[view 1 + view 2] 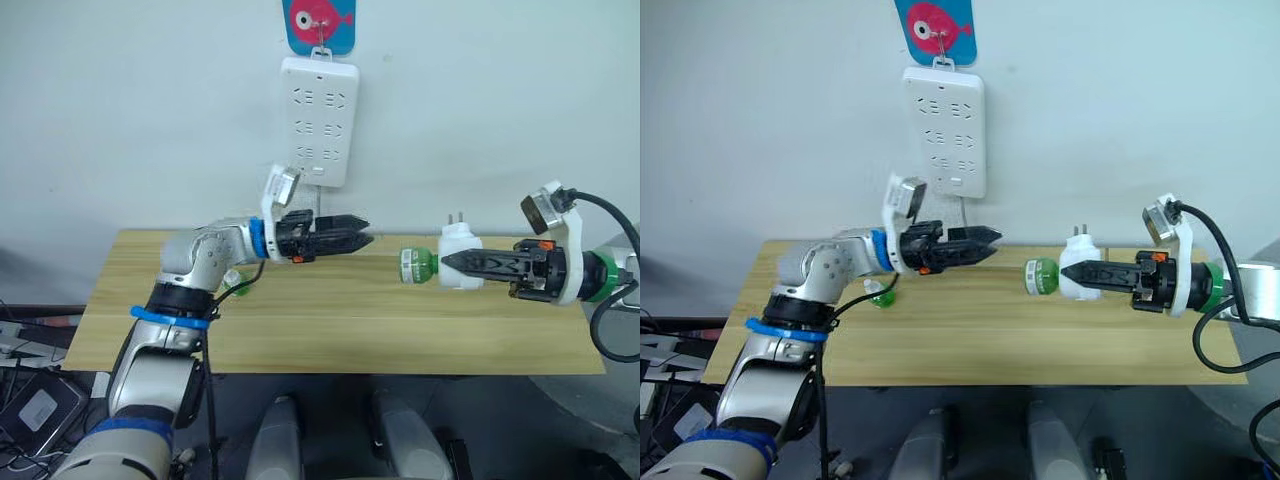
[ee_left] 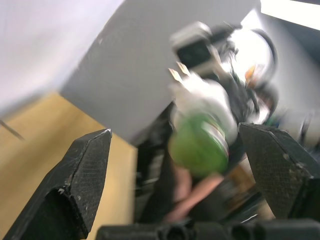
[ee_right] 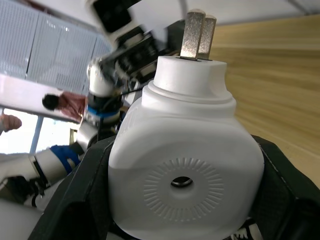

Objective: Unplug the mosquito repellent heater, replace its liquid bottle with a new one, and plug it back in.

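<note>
My right gripper (image 1: 452, 263) is shut on the mosquito repellent heater (image 1: 460, 242), a small white unit held above the table's right half with its two prongs (image 3: 197, 35) pointing at the wall. A green liquid bottle (image 1: 417, 265) sticks out of the heater sideways, toward my left gripper (image 1: 358, 236). That gripper hovers open a short way to the bottle's left, level with it and holding nothing. In the left wrist view the green bottle (image 2: 200, 145) sits between and beyond the two spread fingers. A second green bottle (image 1: 236, 282) lies on the table behind my left forearm.
A long white power strip (image 1: 320, 120) hangs on the wall above the table's middle, under a blue plate with a red fish (image 1: 320, 22). The wooden table (image 1: 350, 340) runs across the view. A black cable (image 1: 612, 330) loops off my right wrist.
</note>
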`<state>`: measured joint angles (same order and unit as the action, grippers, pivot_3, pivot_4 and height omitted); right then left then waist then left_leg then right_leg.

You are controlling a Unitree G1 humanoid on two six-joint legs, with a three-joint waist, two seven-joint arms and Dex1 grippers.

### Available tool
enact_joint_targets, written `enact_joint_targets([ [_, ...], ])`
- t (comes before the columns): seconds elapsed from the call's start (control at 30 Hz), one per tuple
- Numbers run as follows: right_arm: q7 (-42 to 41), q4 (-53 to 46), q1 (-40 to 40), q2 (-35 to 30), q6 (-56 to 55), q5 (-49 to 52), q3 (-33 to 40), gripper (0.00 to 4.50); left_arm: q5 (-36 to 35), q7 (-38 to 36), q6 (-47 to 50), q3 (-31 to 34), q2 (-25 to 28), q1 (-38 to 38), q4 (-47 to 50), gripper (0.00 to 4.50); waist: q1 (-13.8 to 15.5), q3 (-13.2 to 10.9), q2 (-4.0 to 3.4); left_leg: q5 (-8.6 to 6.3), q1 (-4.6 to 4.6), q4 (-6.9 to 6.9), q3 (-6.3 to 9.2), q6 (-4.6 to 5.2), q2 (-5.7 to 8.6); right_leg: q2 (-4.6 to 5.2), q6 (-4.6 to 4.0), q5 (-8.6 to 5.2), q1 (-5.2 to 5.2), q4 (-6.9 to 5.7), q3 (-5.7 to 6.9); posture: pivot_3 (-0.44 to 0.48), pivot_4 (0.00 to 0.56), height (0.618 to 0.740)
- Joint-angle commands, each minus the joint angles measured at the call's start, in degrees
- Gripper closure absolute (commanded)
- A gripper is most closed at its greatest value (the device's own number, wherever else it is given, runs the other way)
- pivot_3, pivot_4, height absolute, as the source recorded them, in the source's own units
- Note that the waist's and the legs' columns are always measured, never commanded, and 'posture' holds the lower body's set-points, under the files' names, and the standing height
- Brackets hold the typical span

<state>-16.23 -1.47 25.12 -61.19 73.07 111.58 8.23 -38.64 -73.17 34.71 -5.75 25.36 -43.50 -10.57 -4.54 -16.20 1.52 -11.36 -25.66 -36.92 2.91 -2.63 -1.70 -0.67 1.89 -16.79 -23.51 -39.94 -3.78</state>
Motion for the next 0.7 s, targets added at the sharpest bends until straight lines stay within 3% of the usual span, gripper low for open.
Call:
enact_joint_targets([
  [0.03,-0.28,1.88,0.72,0.21,0.42,1.42,3.18,1.31,12.09,-2.40,-28.91,-1.61,-2.56,2.02,1.82,0.05,0.43,0.00,0.00,0.00,-0.01,-0.03,-0.01,0.00,0.02,0.02,0.00,0.00,0.00,0.00,-0.01,-0.102,0.259,0.740],
  [0.1,-0.08,3.01,1.24,0.25,0.88,1.42,3.28,1.31,18.94,-2.75,-51.39,-1.32,-5.14,2.35,-3.05,0.05,1.19,0.00,0.00,0.00,-0.01,-0.04,-0.06,0.00,0.07,0.05,0.00,0.01,0.01,0.01,-0.06,-0.093,0.258,0.740],
  [0.27,0.54,3.75,2.92,1.49,1.65,1.42,2.69,1.31,25.65,-2.31,-89.85,-1.15,-9.90,-1.43,-17.45,0.05,1.63,0.00,0.01,-0.01,-0.04,-0.03,-0.12,0.02,0.11,0.07,-0.01,0.01,0.00,0.04,-0.10,-0.087,0.254,0.740],
  [0.43,0.77,2.39,3.92,3.06,2.33,1.42,2.56,1.31,27.27,0.96,-103.26,-3.27,-12.16,-3.80,-25.10,0.05,1.57,0.00,0.01,-0.01,-0.04,-0.04,-0.08,0.02,0.10,0.07,0.00,0.02,0.00,0.02,-0.09,-0.094,0.252,0.740],
  [0.7,0.66,0.49,4.26,4.22,2.38,1.42,2.64,1.31,33.26,9.80,-113.13,-5.75,-14.00,-7.67,-33.76,0.05,1.29,0.00,0.01,-0.01,-0.05,-0.04,-0.04,0.02,0.12,0.06,0.00,0.02,0.00,-0.01,-0.04,-0.103,0.248,0.740],
])
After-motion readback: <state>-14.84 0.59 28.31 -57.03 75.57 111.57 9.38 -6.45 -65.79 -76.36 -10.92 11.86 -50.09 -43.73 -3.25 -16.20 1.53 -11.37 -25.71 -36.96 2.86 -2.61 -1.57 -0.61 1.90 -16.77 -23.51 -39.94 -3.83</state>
